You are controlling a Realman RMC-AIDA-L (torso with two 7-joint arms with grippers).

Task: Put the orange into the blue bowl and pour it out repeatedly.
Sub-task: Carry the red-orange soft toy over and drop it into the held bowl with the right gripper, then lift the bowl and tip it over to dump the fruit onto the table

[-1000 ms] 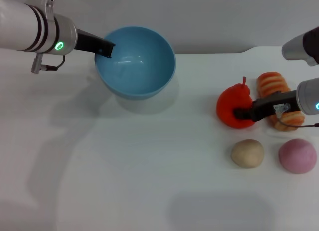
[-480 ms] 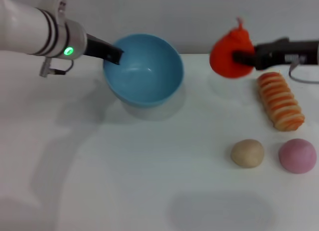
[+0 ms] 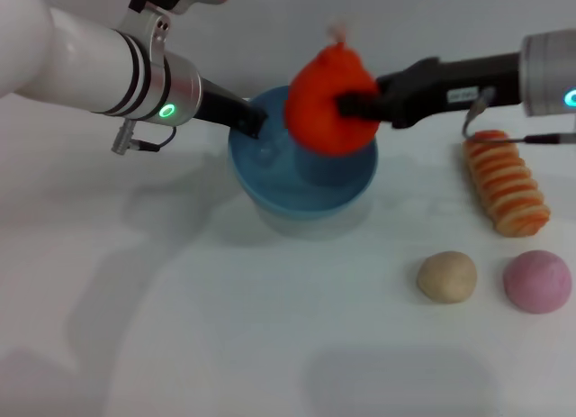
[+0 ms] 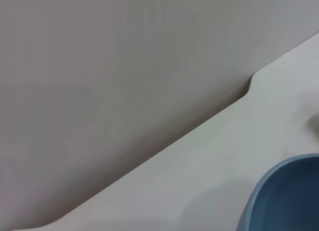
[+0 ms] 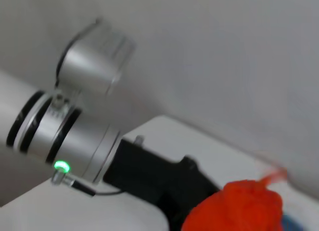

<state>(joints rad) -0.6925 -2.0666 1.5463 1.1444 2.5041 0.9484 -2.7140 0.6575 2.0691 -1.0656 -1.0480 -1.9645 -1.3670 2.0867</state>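
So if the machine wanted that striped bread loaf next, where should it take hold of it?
Probably across the narrow middle of the bread loaf, coming straight down from above. It lies flat on the table, long and ridged, so its two long sides offer parallel faces. The right tool, now shut on the orange above the blue bowl, is nearest. The pink ball sits beyond the loaf's near end, apart from it.

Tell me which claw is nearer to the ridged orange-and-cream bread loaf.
Right. The right claw, shut on the red-orange toy fruit above the light blue plastic bowl, sits between the bowl and the bread loaf. The left claw grips the bowl's left rim, farther away.
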